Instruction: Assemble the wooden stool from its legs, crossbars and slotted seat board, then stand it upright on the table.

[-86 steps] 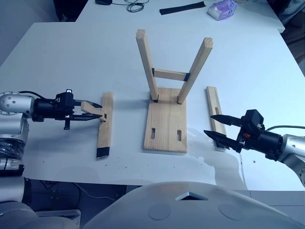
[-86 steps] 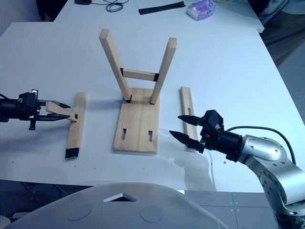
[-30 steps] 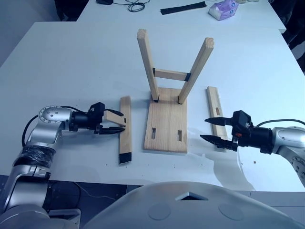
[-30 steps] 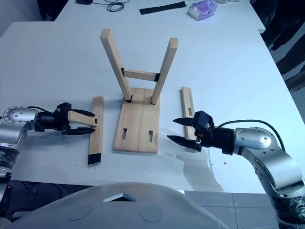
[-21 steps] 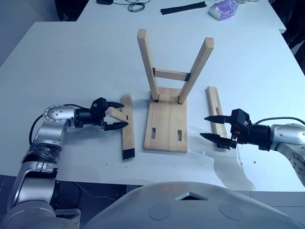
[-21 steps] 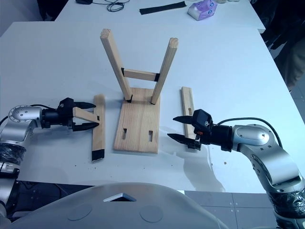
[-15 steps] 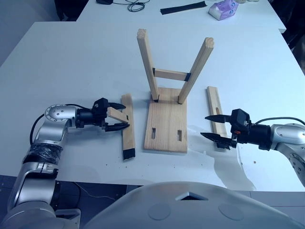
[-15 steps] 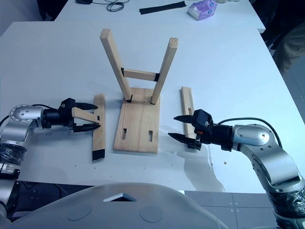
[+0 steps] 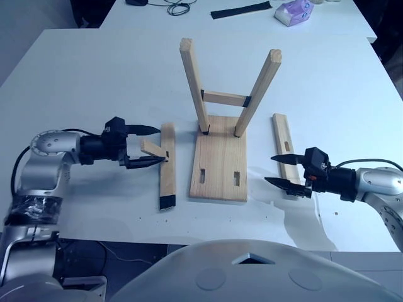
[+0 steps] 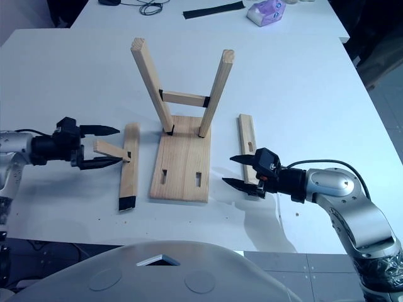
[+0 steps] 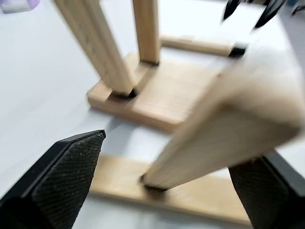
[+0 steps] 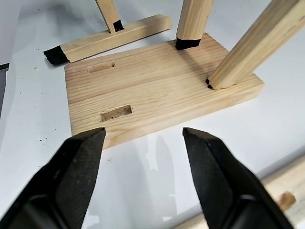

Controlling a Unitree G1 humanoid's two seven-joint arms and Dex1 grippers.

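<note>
The slotted seat board (image 9: pixel 218 157) lies flat mid-table, with two legs (image 9: pixel 192 82) (image 9: pixel 260 91) standing in its far slots and a crossbar (image 9: pixel 223 99) joining them. A loose leg (image 9: pixel 167 165) lies just left of the board, with a short crossbar (image 9: pixel 153 148) stuck in its side. My left gripper (image 9: pixel 156 146) is open, its fingers straddling that crossbar (image 11: pixel 224 129) without pinching it. Another loose leg (image 9: pixel 283 150) lies right of the board. My right gripper (image 9: pixel 277 170) is open and holds nothing, level with that leg's near end and facing the board (image 12: pixel 157 90).
A purple tissue pack (image 9: pixel 293 11), a black strip (image 9: pixel 241 11) and cables (image 9: pixel 176 7) lie on the table behind. The white table's front edge (image 9: pixel 189 238) runs close below both grippers.
My left gripper slid the loose leg with its crossbar right, up beside the seat board, then opened and drew back left. My right gripper dipped slightly and stays open.
</note>
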